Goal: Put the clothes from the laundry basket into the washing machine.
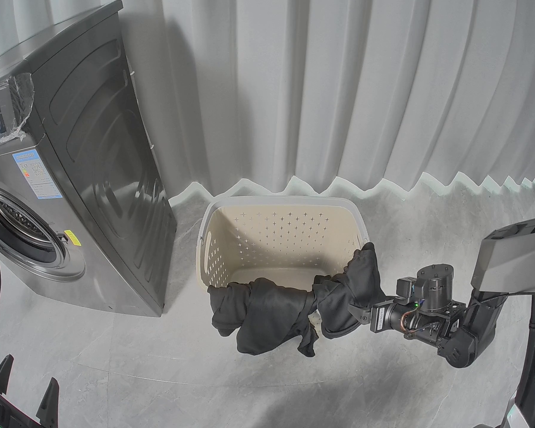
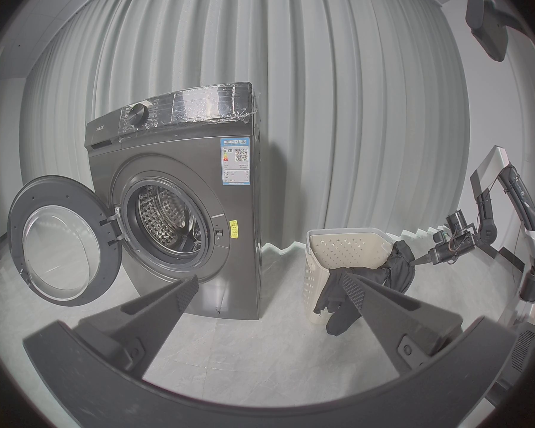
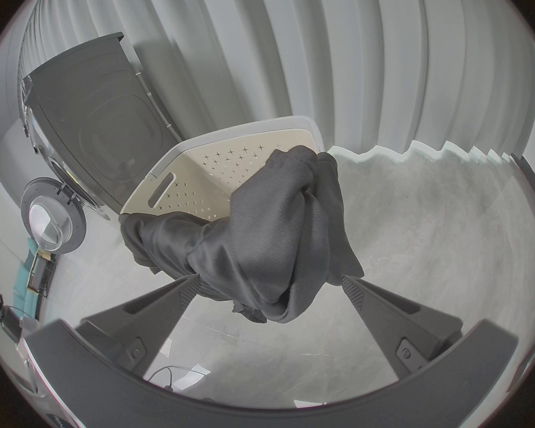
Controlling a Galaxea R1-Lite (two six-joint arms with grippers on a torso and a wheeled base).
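Dark garment [image 1: 267, 313] over laundry basket [image 1: 279, 239] rim

My jaws stand spread wide, a bunched dark grey garment [image 3: 273, 233] between their tips. It trails over the rim of the cream laundry basket [image 3: 220, 161] at twelve o'clock. The washing machine [image 3: 95, 114] stands at ten o'clock beside the basket, its round door [image 3: 52, 221] swung open.
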